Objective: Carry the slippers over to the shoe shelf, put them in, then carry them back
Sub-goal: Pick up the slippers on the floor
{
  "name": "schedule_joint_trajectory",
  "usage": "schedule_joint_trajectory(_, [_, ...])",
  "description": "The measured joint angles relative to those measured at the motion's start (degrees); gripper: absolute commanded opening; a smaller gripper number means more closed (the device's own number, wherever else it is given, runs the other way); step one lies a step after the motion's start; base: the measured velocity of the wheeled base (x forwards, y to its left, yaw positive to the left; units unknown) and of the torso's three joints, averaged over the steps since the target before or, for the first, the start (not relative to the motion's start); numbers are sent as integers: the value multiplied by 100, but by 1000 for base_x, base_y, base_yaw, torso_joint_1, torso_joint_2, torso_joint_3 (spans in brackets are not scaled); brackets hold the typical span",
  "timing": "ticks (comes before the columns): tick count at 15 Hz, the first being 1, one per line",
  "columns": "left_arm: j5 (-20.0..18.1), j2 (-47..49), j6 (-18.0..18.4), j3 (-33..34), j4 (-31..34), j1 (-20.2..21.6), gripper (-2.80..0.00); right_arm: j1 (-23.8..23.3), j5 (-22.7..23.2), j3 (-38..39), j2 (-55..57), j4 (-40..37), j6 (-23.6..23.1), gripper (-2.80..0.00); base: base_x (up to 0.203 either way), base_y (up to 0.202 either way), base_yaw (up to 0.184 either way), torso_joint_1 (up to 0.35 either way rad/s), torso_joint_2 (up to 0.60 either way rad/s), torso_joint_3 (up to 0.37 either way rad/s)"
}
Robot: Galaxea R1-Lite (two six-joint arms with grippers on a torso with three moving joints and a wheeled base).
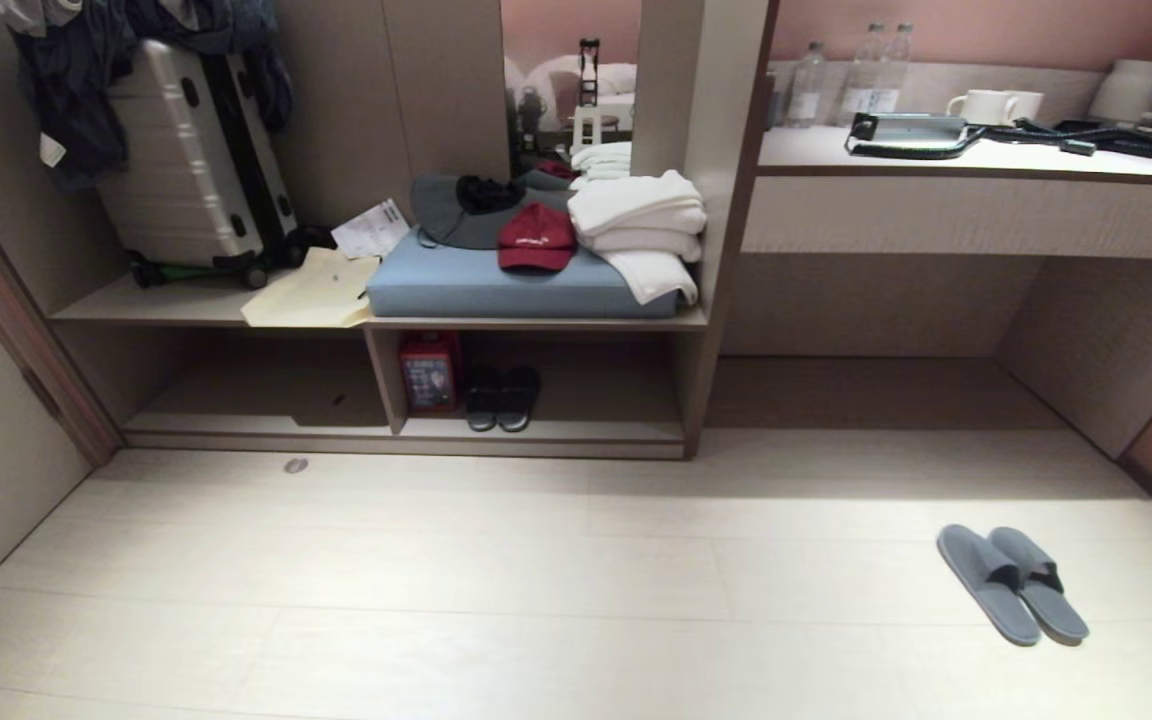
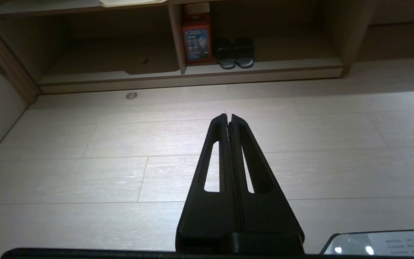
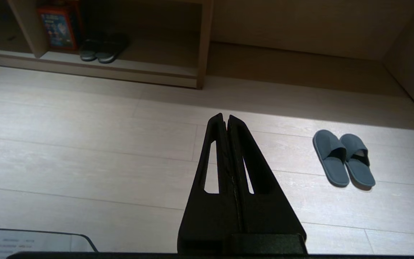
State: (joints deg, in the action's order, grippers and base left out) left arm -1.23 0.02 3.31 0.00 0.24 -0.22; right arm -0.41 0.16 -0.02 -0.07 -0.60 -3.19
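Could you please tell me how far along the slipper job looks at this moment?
Nothing looks done yet. The slippers lie side by side on the floor, away from the shoe shelf, which holds only dark shoes and a red box. Left gripper and right gripper are shut, holding nothing. Pickup, shelving and return all remain.
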Motion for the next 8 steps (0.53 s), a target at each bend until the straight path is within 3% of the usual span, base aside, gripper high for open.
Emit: schedule_joint_trajectory(8, [0, 0, 11, 0, 0, -5, -280, -2, 0, 2, 0, -2, -2, -280, 0, -196, 3, 3, 3, 2])
